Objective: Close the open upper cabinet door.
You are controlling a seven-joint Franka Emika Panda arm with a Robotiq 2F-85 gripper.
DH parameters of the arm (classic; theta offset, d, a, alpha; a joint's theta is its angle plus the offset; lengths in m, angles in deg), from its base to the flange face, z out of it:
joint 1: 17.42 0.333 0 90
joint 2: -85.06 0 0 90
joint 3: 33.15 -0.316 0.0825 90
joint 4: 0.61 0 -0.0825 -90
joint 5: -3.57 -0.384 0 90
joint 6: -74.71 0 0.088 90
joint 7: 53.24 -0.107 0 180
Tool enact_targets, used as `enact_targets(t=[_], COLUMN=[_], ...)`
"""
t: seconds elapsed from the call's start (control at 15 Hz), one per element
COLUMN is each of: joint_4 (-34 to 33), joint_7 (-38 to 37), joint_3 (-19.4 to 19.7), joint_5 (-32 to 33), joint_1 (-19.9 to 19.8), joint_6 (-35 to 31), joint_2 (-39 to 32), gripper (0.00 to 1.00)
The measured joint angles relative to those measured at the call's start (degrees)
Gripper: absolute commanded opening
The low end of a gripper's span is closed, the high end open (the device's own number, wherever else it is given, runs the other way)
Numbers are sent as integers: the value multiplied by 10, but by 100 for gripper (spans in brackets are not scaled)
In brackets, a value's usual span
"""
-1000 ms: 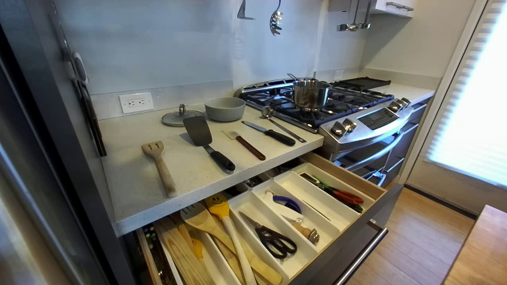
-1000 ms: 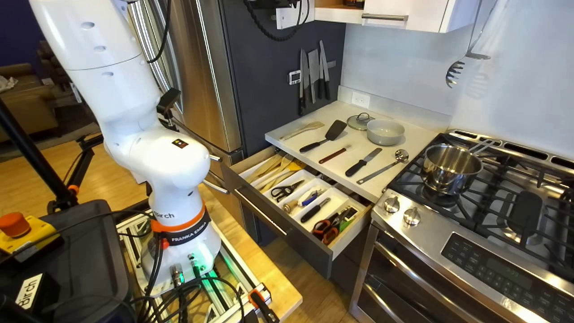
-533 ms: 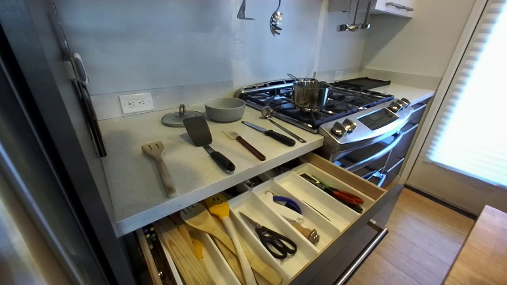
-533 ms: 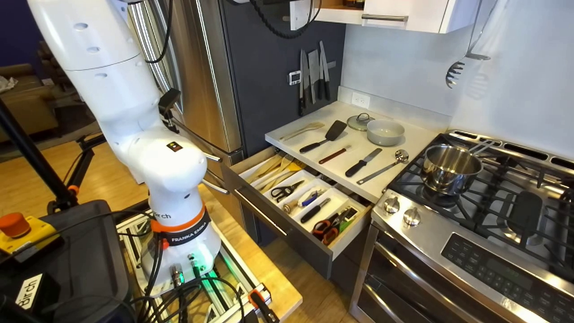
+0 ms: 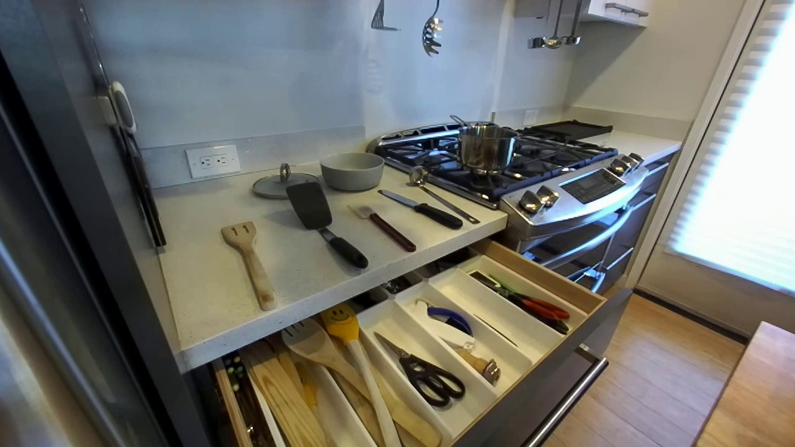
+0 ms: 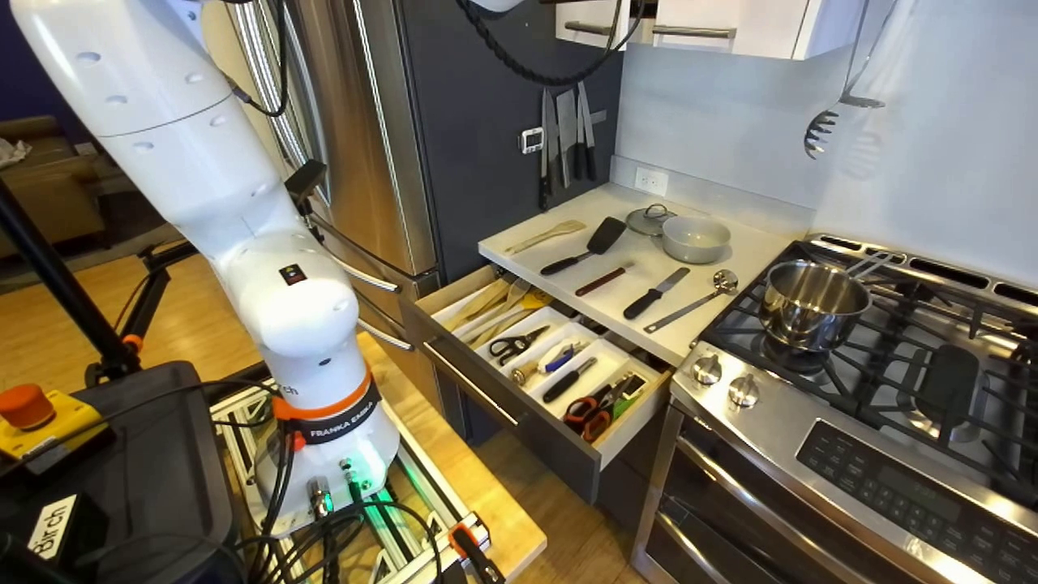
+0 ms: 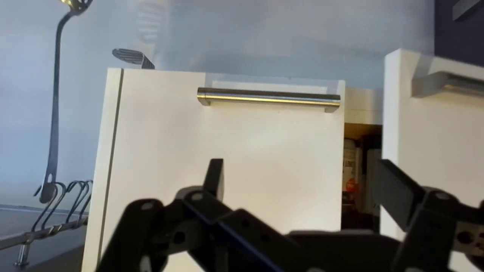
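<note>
Upper cabinet door [image 7: 438, 139] is hanging ajar at the right edge of the wrist view, which looks upside down btw. Left to right there: long-handled utensil [image 7: 55, 113] at the far left, then the neighbouring door [image 7: 264, 143], closed, with a bar handle [image 7: 268, 96] near its top in the frame. End effector [image 7: 303, 183] has its jaws spread wide, one in front of that closed door, the other overlapping the ajar one's edge; can't tell if it's touching. Labelled container [image 7: 349, 162] shows in the gap between the doors. In an exterior view, the robot arm [image 6: 308, 324] fills the left, the ajar door's up top just right of centre, and a saucepan [image 6: 803, 332] sits on the stove [image 6: 762, 438] at right.
</note>
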Motion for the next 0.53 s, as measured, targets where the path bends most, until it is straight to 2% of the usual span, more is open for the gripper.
enact_targets(t=[0.13,0.27,0.53], joint_4=[31,59,105], joint_7=[26,57,51], joint_3=[-6,-21,-52], joint_5=[-46,-94,-73], joint_1=[23,42,16], joint_6=[48,128,283], joint_2=[29,66,138], gripper=[100,100,100])
